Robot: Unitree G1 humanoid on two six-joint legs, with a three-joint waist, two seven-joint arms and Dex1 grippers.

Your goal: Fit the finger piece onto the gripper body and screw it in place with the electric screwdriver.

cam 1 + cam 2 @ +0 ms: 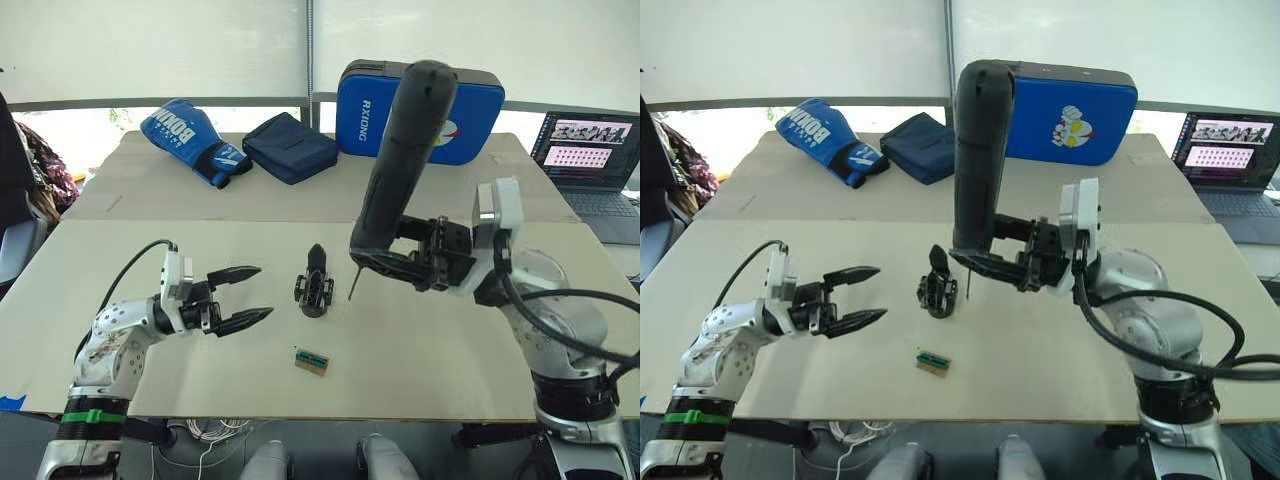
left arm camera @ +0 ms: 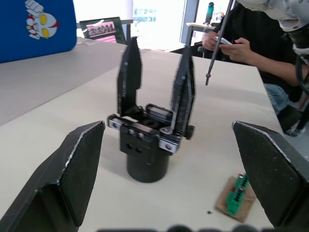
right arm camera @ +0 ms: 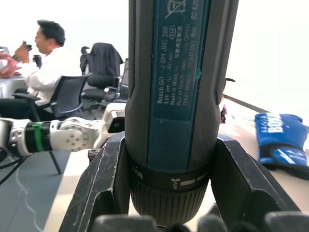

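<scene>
On the pale tabletop (image 1: 150, 300), the right gripper (image 1: 415, 258) has its jaws clamped on the electric screwdriver (image 1: 400, 150), a thick black cylinder held nearly upright with its thin metal bit (image 1: 353, 283) pointing down, just beside the gripper body (image 1: 313, 293) but not touching it. The gripper body, a small chunky black block with silvery fittings, stands at the middle of the tabletop between the two arms. Two flat, pointed black blades rise from its top in the left wrist view, so the finger piece (image 2: 129, 75) appears already fitted; judging by the bit's position, the screwing is yet to be done. The left gripper (image 1: 240, 296) hovers near the block, jaws apart and empty. A tiny green-topped brown block (image 1: 312, 362) lies nearby.
</scene>
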